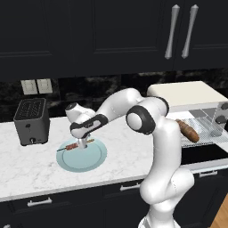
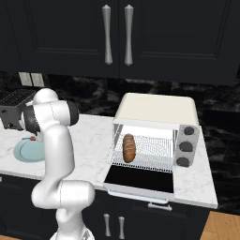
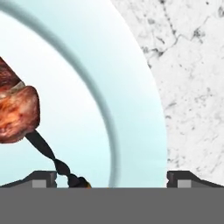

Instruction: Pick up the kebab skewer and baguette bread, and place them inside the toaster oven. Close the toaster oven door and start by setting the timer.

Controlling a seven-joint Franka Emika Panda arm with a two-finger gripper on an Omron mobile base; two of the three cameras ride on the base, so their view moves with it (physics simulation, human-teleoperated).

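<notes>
In the left base view the arm reaches down and left from its base to a pale blue plate on the marble desk. The gripper stands directly over the kebab skewer, which lies across the plate's far half. The wrist points straight down, apparently so the fingers can straddle the thin stick from above. A dark slot toaster sits on the desk just left of the plate. Well to the right of the plate, the baguette bread already rests on the rack of the toaster oven, so the bread half of the job looks done.

In the right base view the toaster oven door hangs open and flat in front of the oven, presumably left so for the skewer. The loaf lies on the rack's left side, leaving room to its right. The plate sits far left of the oven, mostly behind the arm.

In the hand view the two fingertips stand wide apart, spread and gripping nothing. The skewer's meat chunk lies at the left over the plate, and its dark twisted stick end runs down beside the left fingertip; whether it touches cannot be told. The right fingertip sits just outside the plate's rim.
</notes>
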